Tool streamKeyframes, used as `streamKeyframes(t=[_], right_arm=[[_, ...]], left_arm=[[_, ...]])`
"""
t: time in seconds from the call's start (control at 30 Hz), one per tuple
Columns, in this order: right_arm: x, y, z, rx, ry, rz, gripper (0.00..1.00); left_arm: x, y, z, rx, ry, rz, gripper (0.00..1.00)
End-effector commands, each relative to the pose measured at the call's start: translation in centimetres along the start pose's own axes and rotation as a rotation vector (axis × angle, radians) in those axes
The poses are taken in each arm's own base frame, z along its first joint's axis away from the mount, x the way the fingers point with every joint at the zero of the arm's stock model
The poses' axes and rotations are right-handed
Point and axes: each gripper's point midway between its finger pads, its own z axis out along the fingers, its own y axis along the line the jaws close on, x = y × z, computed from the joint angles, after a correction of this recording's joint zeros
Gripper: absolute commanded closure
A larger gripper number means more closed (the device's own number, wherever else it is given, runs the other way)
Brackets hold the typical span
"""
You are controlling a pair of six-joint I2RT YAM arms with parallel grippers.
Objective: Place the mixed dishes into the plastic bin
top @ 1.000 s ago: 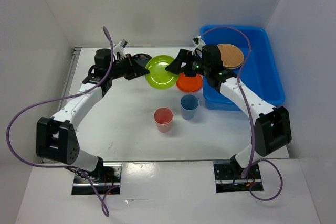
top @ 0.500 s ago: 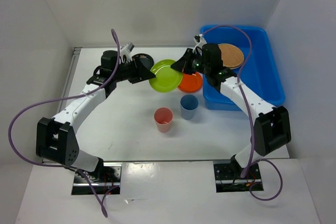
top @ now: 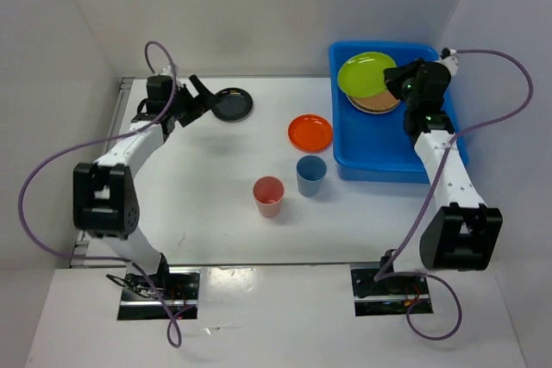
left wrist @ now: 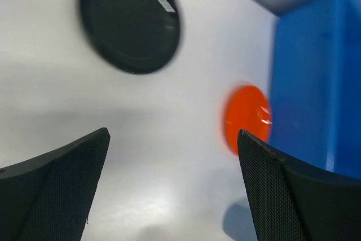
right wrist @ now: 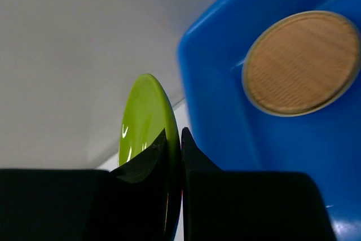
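Right gripper [right wrist: 174, 135] clamps the lime green plate [right wrist: 141, 118] over the plastic bin [right wrist: 333, 156]; left gripper [left wrist: 172, 132] gapes wide, far left of the bin.

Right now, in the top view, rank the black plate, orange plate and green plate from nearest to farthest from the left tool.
1. The black plate: right beside the open left tool, at the far left.
2. The orange plate: in the middle, next to the bin.
3. The green plate: farthest, gripped by the right tool over the bin.
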Motion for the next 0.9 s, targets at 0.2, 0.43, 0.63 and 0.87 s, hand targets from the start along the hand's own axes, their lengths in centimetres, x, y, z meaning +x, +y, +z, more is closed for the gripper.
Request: streamKeyframes(t=[0.2, 0.43, 0.63, 0.87], right_arm=[[-1.8, -13.6, 9.7, 0.31, -0.163, 0.195, 1.0], [-0.2, -19.5, 16.0, 0.388, -0.154, 0.238, 1.0], [2.0, -23.3, 19.2, 0.459, -0.107, 0.251, 1.0], [3.7, -23.2, 20.2, 0.465, 0.069, 0.212, 0.06]], left_arm=[[-1.3, 9.3, 8.4, -0.203, -0.118, -0.212, 0.0], [-2.0, 13.9, 10.3, -0.299, -0.203, -0.298, 0.0], [-1.9, 15.3, 12.5, -0.3, -0.189, -0.316, 0.0], [-1.4, 15.4, 14.2, -0.27, -0.151, -0.33, 0.0]])
